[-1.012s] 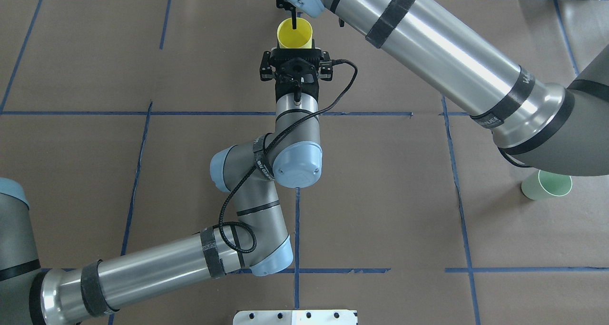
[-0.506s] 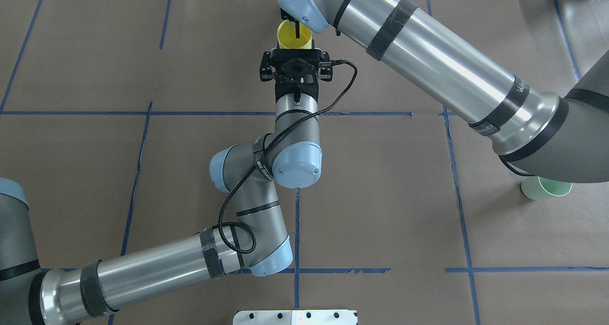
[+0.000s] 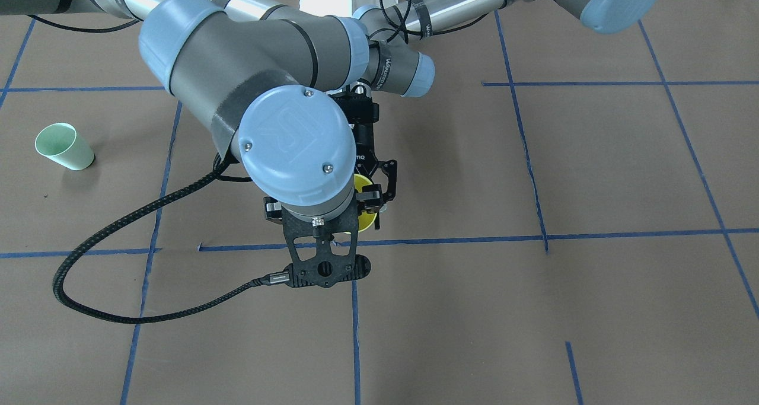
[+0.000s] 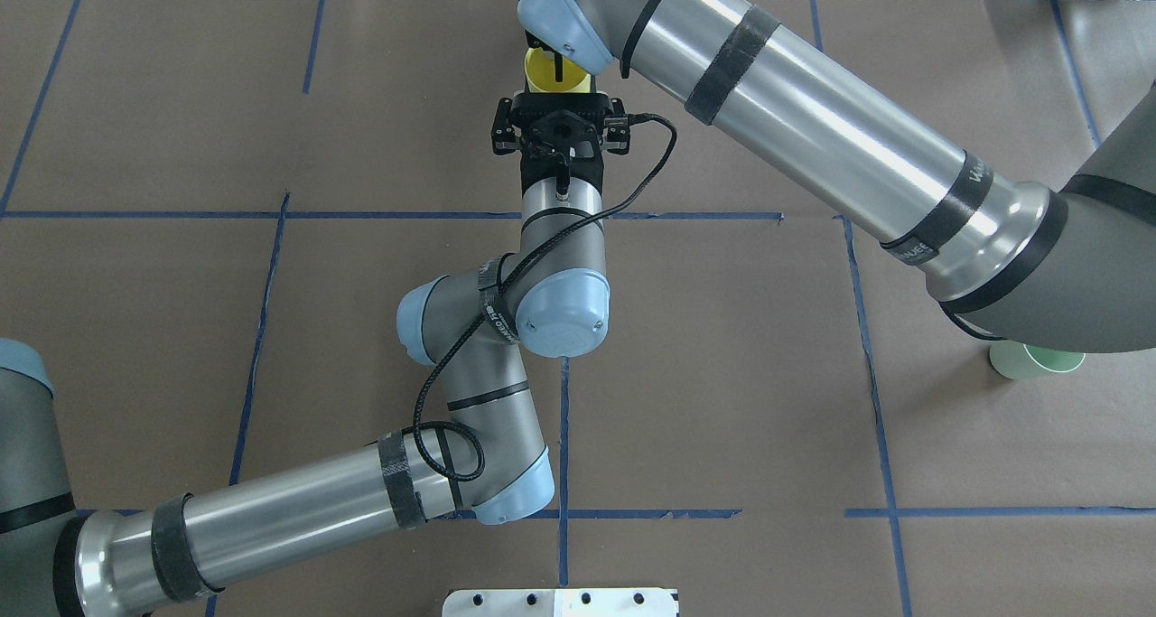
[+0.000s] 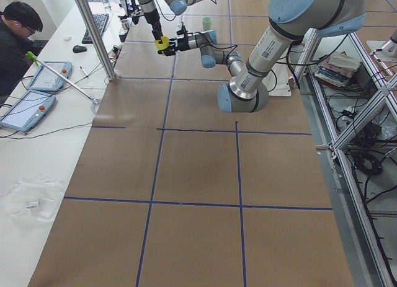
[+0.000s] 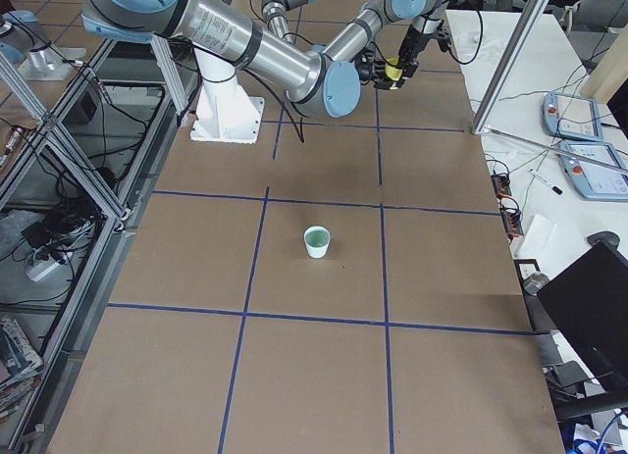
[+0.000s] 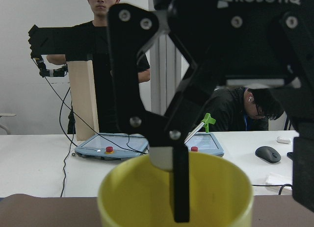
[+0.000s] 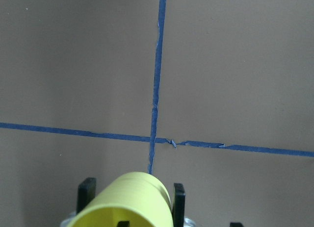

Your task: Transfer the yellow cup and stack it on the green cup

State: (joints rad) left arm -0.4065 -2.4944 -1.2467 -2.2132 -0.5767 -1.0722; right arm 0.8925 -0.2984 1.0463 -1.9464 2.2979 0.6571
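Overhead exterior view has the yellow cup (image 4: 542, 77) held up off the table (image 4: 181, 102), close to the far edge, about the middle. The green cup (image 6: 317, 241) stands upright well apart, to the right and nearer, with brown paper between them. The left gripper (image 8: 132, 190) is closed on the yellow cup's sides. The right gripper (image 7: 240, 197) hangs above with jaws spread wide: one finger (image 7: 179, 192) is inside the cup, the other outside its wall.

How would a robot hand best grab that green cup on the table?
Probably by the rim, coming straight down: the green cup stands upright with its mouth open, so one finger can go inside and one outside the wall.
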